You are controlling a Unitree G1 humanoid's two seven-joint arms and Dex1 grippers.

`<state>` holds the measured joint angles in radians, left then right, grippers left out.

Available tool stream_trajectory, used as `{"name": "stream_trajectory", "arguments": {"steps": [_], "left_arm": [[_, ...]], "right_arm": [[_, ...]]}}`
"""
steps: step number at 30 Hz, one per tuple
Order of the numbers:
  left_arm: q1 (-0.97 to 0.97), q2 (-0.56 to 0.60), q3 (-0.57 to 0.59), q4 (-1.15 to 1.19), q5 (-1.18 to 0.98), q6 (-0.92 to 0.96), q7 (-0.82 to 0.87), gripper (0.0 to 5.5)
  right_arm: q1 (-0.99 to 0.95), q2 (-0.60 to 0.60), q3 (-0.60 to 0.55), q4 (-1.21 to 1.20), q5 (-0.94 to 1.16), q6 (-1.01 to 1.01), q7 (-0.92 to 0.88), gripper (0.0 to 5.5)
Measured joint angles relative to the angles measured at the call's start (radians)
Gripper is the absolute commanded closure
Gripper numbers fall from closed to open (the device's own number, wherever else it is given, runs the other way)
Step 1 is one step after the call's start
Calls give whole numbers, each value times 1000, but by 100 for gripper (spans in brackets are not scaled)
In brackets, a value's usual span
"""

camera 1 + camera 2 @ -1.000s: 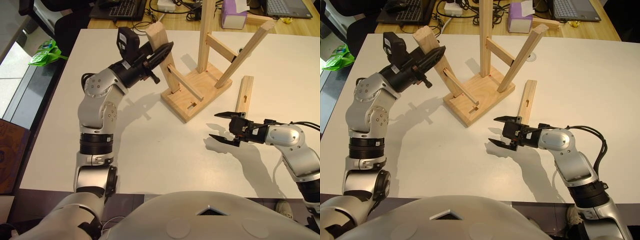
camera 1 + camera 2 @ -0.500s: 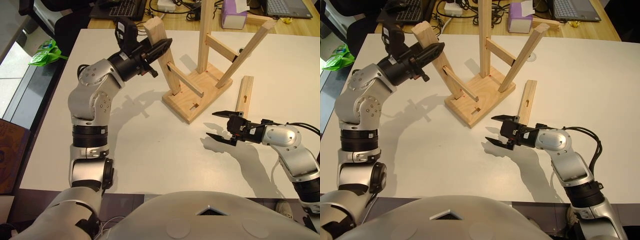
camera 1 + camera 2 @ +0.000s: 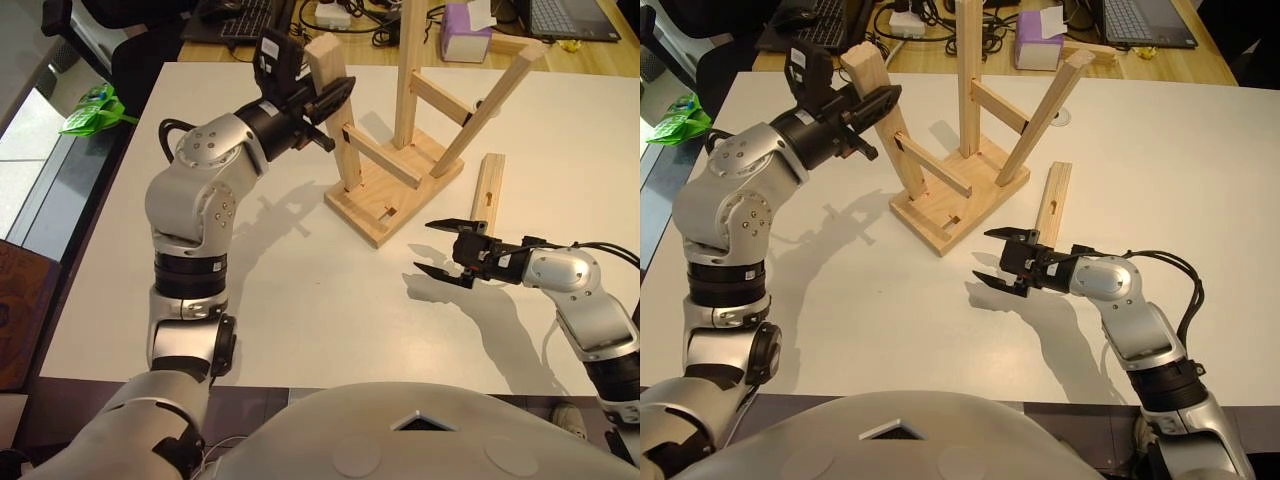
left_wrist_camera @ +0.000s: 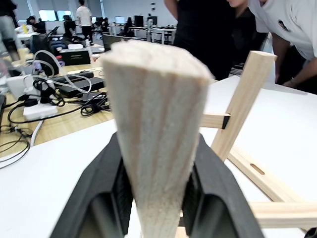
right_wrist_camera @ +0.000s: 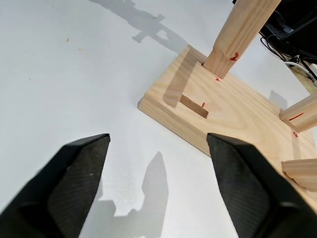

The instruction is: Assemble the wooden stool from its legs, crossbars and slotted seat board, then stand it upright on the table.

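On the white counter [image 3: 280,300] the slotted seat board [image 3: 405,185] lies at centre, legs [image 3: 405,70] up, red numerals [image 5: 203,105] by its slots. At 11 o'clock the left end effector [image 3: 338,100] clamps one leg [image 3: 350,160]; at 4 o'clock the right end effector [image 3: 422,247] gapes empty.

Left arm [image 3: 205,175] raised, jaws clamped on leg [image 3: 325,60]; right arm [image 3: 565,280] low, jaws wide apart.

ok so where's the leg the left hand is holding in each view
left eye view: held leg leaning at upper centre, left hand clamped near its top
right eye view: the leg upper left of centre, same lean
left wrist view: the leg end-on, dead centre
right wrist view: its foot at the top edge, set in the seat board
shared landmark: the white table
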<state>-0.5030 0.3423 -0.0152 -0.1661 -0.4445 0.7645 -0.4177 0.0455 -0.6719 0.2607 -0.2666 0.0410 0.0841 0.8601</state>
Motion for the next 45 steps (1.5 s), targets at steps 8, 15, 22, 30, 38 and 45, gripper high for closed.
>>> {"name": "stream_trajectory", "arguments": {"steps": [8, 15, 22, 30, 38, 45], "left_arm": [[9, 8, 22, 6, -24, 70, 9, 448], [58, 8, -47, -42, 25, -39, 3, 448], [63, -47, -5, -37, 1, -14, 41, 448], [44, -65, 7, -30, 1, 3, 52, 419], [5, -88, 64, -30, -18, 4, 80, 286], [-11, -89, 64, -72, -18, -8, 87, 237]], "right_arm": [[0, 9, 4, 1, -10, -15, -6, 189], [-1, 25, 11, 8, -19, -18, -8, 189], [-5, 25, 14, 32, -42, -37, -8, 189], [0, 25, 23, 37, -59, -48, -8, 189], [28, 33, 51, 45, -80, -60, -19, 189], [29, 33, 52, 59, -87, -66, -19, 189]]}}
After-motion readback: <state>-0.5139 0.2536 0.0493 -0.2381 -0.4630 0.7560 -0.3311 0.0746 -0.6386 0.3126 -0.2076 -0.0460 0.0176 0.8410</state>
